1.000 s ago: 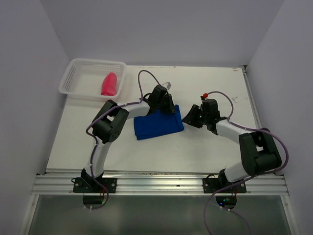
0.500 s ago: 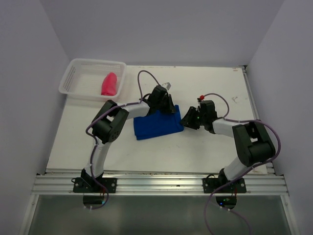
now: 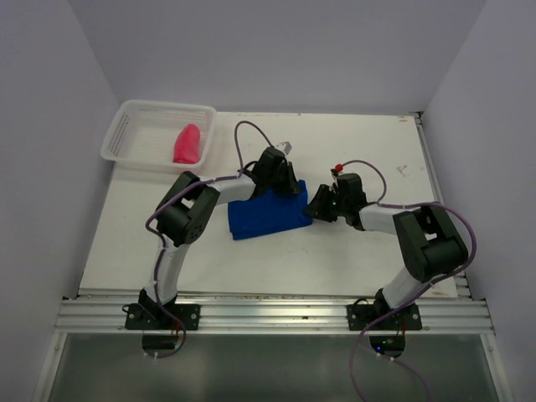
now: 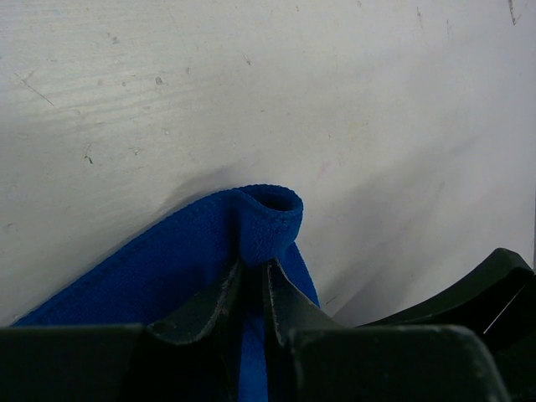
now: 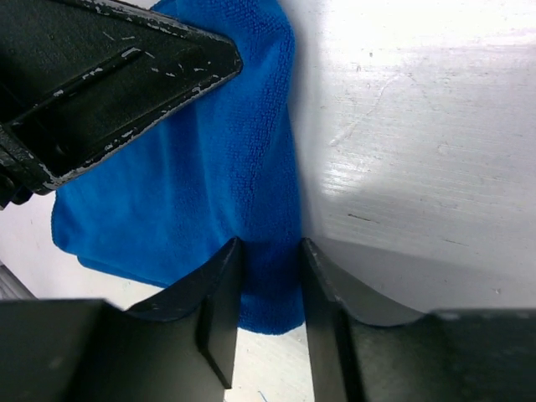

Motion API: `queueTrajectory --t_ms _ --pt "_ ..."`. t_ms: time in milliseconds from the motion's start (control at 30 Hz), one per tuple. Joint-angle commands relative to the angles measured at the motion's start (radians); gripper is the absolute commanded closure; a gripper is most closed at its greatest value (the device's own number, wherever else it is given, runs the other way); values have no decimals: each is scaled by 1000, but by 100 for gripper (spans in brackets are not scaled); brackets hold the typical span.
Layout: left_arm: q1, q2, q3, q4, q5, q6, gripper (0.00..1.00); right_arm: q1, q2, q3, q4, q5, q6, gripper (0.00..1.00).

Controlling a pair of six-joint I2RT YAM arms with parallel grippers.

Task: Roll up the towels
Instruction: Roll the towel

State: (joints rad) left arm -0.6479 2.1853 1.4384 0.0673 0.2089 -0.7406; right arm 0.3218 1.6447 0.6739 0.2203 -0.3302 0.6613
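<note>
The blue towel [image 3: 264, 214] lies flat in the middle of the table. My left gripper [image 3: 290, 187] is at its far right corner, shut on a pinched-up fold of the blue towel [image 4: 266, 219]. My right gripper [image 3: 315, 208] is low at the towel's near right corner. Its fingers [image 5: 219, 285] stand open astride the flat blue towel's edge [image 5: 272, 285], one over the cloth and one at its border. The pink towel [image 3: 187, 144] lies rolled in the white basket [image 3: 126, 127].
The basket stands at the far left corner of the table. The left gripper's black finger [image 5: 109, 75] fills the right wrist view's upper left, close to my right gripper. The side walls border the table on both sides.
My right gripper has slid left to the blue towel's right edge, and its jaws have narrowed slightly. The left gripper and the towel have stayed put.
</note>
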Motion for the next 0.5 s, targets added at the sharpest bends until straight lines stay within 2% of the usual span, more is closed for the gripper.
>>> queueTrajectory --t_ms 0,133,333,467 --pt "11 -50 -26 14 -28 3 84 17 40 -31 -41 52 -52 65" --pt "11 -53 -24 20 -26 -6 84 33 34 -33 -50 79 -80 81" --pt "51 -67 2 14 15 -16 80 49 -25 -13 -120 129 -152 99" --pt "67 -81 36 -12 12 9 74 66 -59 10 -165 167 -216 100"
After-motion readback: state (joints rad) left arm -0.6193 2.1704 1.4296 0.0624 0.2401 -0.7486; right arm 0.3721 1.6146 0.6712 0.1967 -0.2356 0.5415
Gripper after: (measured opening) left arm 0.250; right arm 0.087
